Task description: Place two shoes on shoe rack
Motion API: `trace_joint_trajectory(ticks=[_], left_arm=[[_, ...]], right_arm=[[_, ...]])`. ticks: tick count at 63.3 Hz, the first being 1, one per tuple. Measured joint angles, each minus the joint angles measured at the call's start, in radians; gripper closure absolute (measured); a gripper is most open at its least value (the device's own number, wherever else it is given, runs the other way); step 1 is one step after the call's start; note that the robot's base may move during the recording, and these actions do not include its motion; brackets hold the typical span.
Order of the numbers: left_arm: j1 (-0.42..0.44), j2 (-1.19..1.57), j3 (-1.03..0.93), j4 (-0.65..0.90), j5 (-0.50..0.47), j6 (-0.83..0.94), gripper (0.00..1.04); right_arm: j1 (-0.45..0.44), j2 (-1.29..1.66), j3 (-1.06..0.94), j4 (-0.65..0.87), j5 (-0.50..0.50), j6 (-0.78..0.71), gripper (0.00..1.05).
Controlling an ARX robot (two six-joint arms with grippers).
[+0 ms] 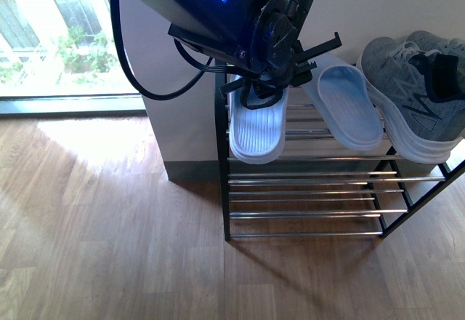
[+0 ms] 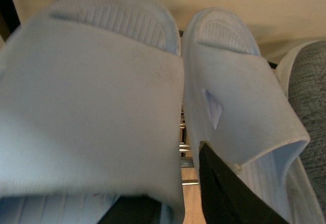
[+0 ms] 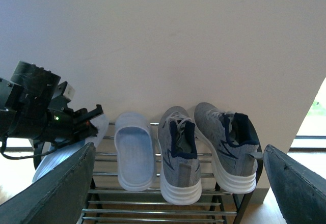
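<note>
Sneakers (image 3: 204, 150) sit side by side on the top tier of the shoe rack (image 1: 312, 182), toward its right edge, heels facing the room, toes and long axes pointing at the wall. Judged from appearance, each is light, with a soft knit upper and a stiff thick sole; the heel collar or sole edge gives the firmest hold. Two pale blue slippers (image 3: 133, 152) occupy the left part of the same tier. The left gripper (image 1: 287, 62) works at the leftmost slipper; its fingers are slightly apart; whether they are moving cannot be determined. The right gripper (image 3: 178, 193) hangs released, grasping nothing.
</note>
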Motion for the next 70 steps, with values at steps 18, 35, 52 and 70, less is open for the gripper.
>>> trace_joint_trajectory(ticks=[18,35,52,70], left_arm=[[0.016,-0.082,-0.084,0.044,0.017,-0.042,0.36],[0.053,-0.259,-0.241,0.119,0.049,-0.034,0.10],[0.161,-0.584,-0.555,0.176,-0.045,0.040,0.09],[0.292,-0.938,-0.974,0.343,-0.263,0.309,0.16]], right_arm=[[0.000,0.000,0.000,0.000,0.000,0.000,0.09],[0.000,0.000,0.000,0.000,0.000,0.000,0.09],[0.000,0.000,0.000,0.000,0.000,0.000,0.09],[0.000,0.000,0.000,0.000,0.000,0.000,0.09]])
